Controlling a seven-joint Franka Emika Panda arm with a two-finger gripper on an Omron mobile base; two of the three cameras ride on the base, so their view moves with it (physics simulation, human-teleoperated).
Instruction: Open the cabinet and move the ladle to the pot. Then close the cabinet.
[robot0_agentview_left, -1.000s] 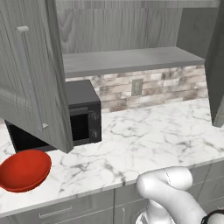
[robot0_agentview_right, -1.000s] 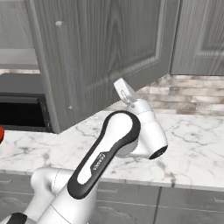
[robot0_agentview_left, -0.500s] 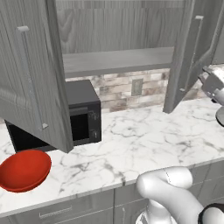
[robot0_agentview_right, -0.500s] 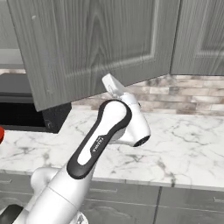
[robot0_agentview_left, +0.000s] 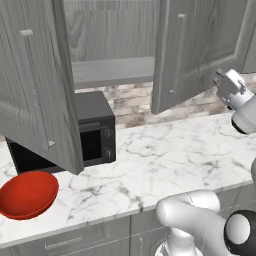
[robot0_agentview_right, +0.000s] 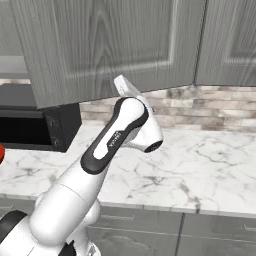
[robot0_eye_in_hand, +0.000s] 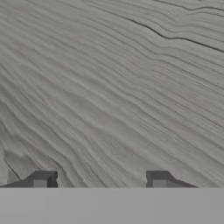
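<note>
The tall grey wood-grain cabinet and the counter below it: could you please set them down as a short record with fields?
cabinet: tall grey wood-grain cabinet, both doors swung open
left door, out over the microwave
right door, part open
shelf: grey board
gripper, jaws apart, close up to grey wood grain
counter: white marble
microwave: black box, under the cabinet
bowl: wide red bowl, at the counter's left front
</note>
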